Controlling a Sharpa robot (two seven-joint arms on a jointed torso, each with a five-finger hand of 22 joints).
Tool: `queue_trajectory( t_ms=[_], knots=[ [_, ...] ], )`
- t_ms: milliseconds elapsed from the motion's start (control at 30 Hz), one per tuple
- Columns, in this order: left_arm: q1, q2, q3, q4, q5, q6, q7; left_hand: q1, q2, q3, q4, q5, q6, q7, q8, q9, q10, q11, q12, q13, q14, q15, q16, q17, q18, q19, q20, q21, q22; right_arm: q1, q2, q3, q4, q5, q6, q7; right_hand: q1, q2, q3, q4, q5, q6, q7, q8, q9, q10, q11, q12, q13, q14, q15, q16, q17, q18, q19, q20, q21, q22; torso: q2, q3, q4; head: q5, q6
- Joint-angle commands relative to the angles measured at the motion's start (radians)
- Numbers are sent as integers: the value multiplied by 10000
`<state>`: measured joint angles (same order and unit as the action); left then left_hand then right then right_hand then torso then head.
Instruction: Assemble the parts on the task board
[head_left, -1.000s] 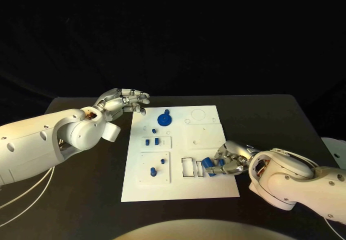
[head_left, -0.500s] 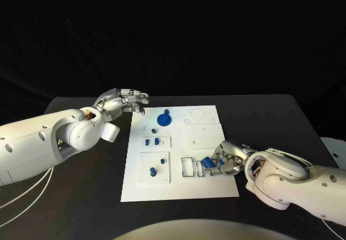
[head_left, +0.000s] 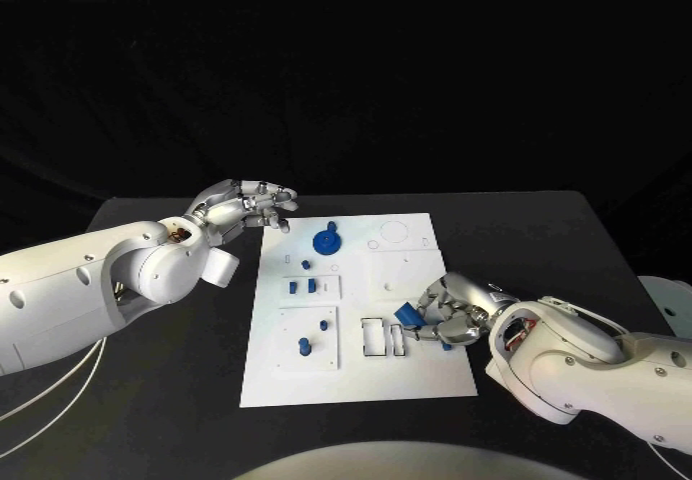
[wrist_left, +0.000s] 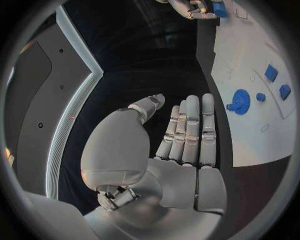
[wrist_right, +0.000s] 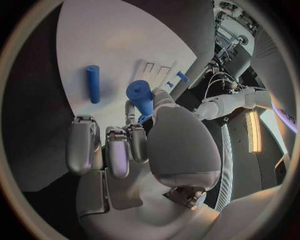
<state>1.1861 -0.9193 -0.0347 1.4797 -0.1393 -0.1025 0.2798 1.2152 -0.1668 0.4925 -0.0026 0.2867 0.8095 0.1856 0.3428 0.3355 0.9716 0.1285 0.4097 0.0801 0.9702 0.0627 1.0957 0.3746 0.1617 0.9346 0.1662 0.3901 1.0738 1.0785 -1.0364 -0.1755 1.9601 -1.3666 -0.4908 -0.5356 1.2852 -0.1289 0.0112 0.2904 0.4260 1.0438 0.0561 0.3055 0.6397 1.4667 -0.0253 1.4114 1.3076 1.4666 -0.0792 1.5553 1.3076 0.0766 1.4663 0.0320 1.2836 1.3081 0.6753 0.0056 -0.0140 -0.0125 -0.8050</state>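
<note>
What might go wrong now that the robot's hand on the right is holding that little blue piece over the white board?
The right hand pinches the blue cylinder only at its fingers, so it could slip and drop onto the task board. It hangs close to the rectangular slots; coming down tilted, it may jam or miss. The left hand holds nothing near the board's far corner, so nothing steadies the board if it gets pushed.

The right hand (head_left: 444, 318) covers part of the blue cylinder (wrist_right: 140, 93) it pinches in the head view. At twelve o'clock on the task board (head_left: 418, 370), the faint round outlines are too small to read.
</note>
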Motion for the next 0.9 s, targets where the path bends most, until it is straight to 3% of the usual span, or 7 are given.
queue_trajectory(
  t_ms=[33,233,533,900],
  knots=[
    [6,32,6,8,21,119,27,-63,-17,-58,-10,28,-64,19,28,-2,-82,17,31,4,-76,24,0,9,182,-16,57,-44,-16,45,27,0,128,189,-504,191,307,280,71,20,-33,235,-137,-19,159,65,-42,-32,892,973,-86,45,2319,-182,100,-79,39,1774,20,0,4,-3,11],
    [6,41,6,3,22,103,19,-61,-22,-72,-3,35,-107,32,18,-11,-127,30,24,2,-91,34,0,9,180,-19,62,-51,-29,82,224,3,110,367,-247,163,236,278,116,27,-108,242,-127,-48,162,69,-34,-35,897,974,-82,46,2322,-181,97,-81,25,1773,23,2,8,13,-4],
    [6,68,6,-2,22,127,15,-61,-22,-72,-3,35,-107,32,18,-11,-127,30,24,2,-91,34,0,9,180,-19,62,-51,-29,-9,719,-1,-123,774,718,-3,-412,220,193,36,-513,284,-83,-167,211,-1,8,-193,777,951,-46,7,2224,-150,39,-56,-166,1736,24,3,9,12,-43],
    [5,75,6,-8,22,153,1,-59,-16,-75,2,39,-116,36,20,-12,-143,34,25,3,-96,38,1,9,179,-20,65,-54,-36,-69,1037,-1,-349,900,592,-244,-1285,194,70,43,-907,403,-87,-201,346,38,13,-192,821,962,-39,22,2273,-154,60,-40,-161,1758,20,11,2,35,-59]
  ],
)
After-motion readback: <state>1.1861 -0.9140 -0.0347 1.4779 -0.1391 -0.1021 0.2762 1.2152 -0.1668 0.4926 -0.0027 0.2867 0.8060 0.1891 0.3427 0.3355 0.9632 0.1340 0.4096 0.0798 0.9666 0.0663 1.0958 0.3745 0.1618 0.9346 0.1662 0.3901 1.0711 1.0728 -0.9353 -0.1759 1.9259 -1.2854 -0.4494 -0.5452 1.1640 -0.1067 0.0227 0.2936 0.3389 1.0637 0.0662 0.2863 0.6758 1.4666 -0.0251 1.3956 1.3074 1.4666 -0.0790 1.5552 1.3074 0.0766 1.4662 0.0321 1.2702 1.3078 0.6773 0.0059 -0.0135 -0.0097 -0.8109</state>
